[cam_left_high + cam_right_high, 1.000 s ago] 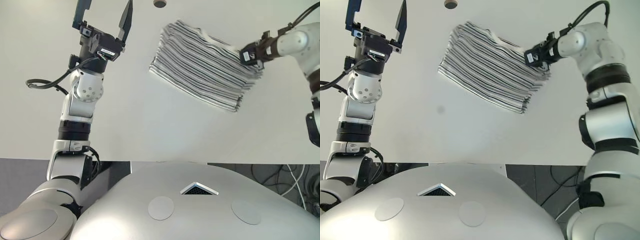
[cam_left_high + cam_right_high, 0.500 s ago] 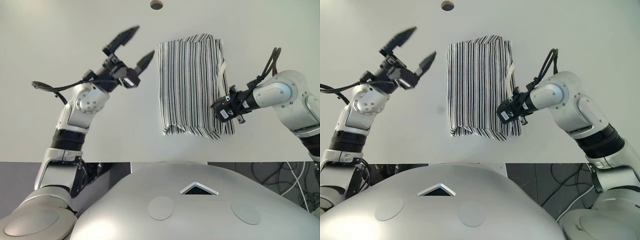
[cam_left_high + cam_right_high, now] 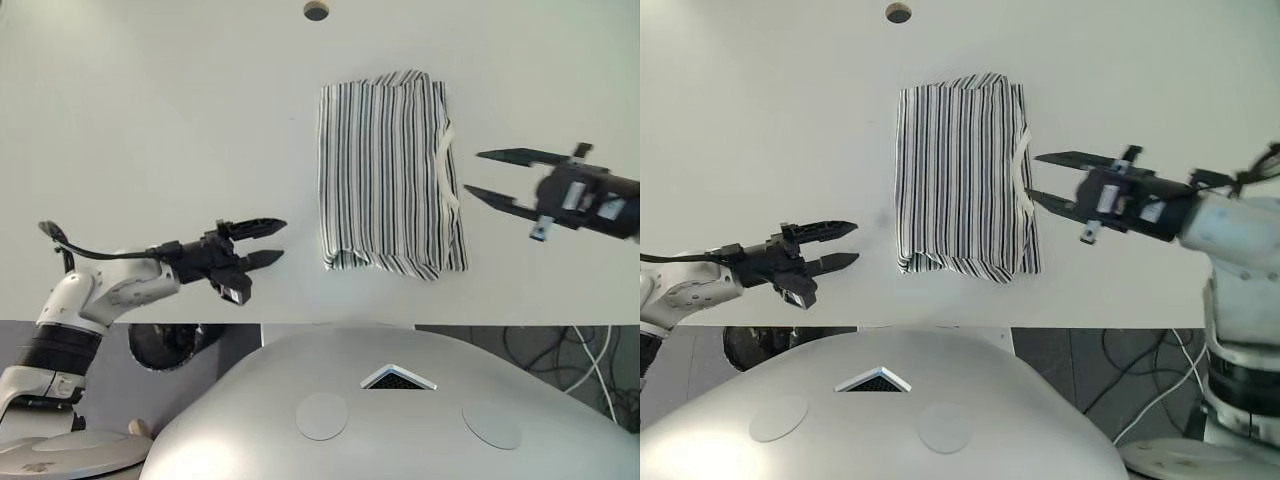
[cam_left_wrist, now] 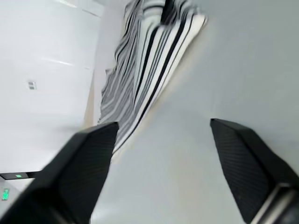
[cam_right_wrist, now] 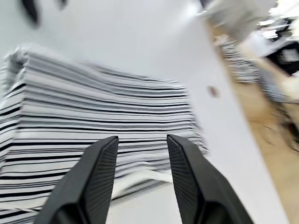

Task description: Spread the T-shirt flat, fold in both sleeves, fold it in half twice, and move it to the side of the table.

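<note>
The striped T-shirt (image 3: 385, 170) lies folded into a narrow rectangle on the white table (image 3: 150, 120), a little right of the middle. My right gripper (image 3: 474, 172) is open just off the shirt's right edge, level with its white collar band, with nothing between its fingers. In the right wrist view the gripper (image 5: 142, 137) points at the stack of striped layers (image 5: 93, 112). My left gripper (image 3: 268, 242) is open near the table's front edge, left of the shirt's near corner and apart from it. The left wrist view shows the shirt (image 4: 140, 70) beyond the open fingers (image 4: 88, 163).
A small dark round hole (image 3: 316, 11) sits in the table at the far edge, behind the shirt. The table's front edge (image 3: 300, 322) runs close to the left gripper. Cables (image 3: 570, 360) lie on the floor at the right.
The right gripper turned the shirt straight, let go of it and drew back to the right, open. The left arm swung down from the far left to the table's front edge.
</note>
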Controlling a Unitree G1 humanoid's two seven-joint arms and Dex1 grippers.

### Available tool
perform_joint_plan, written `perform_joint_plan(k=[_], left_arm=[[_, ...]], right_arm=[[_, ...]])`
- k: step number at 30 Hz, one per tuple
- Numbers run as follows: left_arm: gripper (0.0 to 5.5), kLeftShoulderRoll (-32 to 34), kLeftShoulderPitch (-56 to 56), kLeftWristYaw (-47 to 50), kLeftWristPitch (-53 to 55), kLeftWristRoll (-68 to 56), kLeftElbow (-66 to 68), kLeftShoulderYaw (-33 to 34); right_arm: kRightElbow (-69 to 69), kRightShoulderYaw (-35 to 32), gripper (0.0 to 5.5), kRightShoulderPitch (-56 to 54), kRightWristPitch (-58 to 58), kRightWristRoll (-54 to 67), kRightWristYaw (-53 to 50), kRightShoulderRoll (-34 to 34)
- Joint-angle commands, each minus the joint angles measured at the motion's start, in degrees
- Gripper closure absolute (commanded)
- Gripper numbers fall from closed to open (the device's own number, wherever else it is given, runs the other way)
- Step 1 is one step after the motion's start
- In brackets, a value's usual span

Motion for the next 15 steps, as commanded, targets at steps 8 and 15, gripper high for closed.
perform_joint_plan(k=[8, 15], left_arm=[[1.17, -9.3, -4.6, 5.5, 4.1, 15.8, 1.7, -9.1], [1.17, -9.3, -9.3, 3.7, 4.7, 18.0, 5.5, -15.8]], right_arm=[[1.2, -5.3, 3.56, 13.5, -13.2, 0.5, 2.1, 0.0], [1.3, -2.8, 3.56, 12.9, -13.4, -0.9, 0.0, -0.7]])
